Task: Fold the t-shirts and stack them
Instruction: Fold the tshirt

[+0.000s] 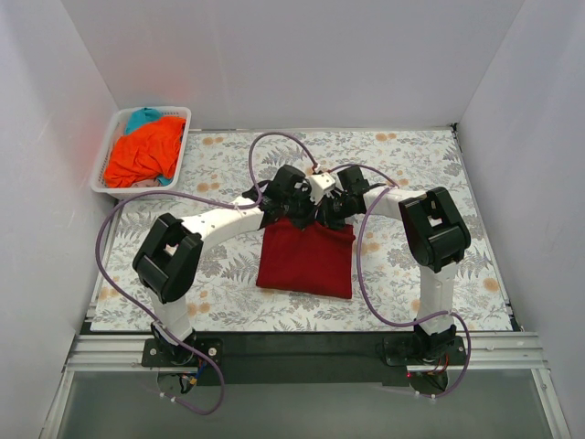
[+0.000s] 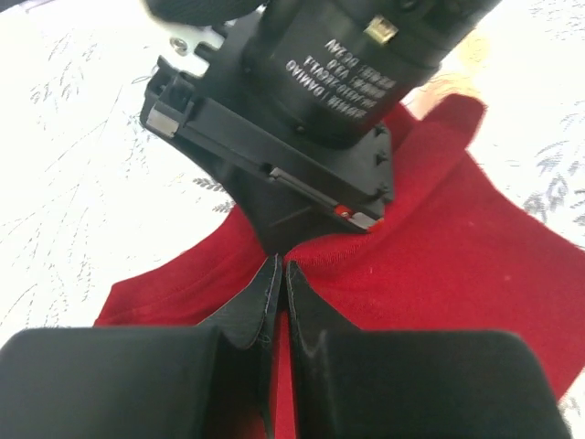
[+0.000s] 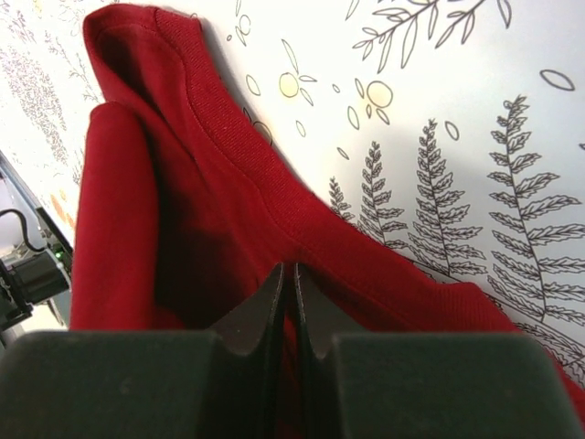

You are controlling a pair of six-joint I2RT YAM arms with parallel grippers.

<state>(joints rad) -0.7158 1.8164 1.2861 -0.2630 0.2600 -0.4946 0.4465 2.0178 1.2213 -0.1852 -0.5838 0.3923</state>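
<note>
The dark red t-shirt lies folded on the floral tablecloth in the middle. Both grippers meet at its far edge. My left gripper is shut on the red cloth, which shows between its tips in the left wrist view. My right gripper is shut on the shirt's hem in the right wrist view. The red shirt is bunched and lifted there. The bright orange t-shirt and the teal t-shirt lie in the basket at the far left.
The white slotted basket stands at the back left corner. White walls enclose the table on three sides. Purple cables loop from both arms over the tablecloth. The right wrist housing sits close in front of the left gripper.
</note>
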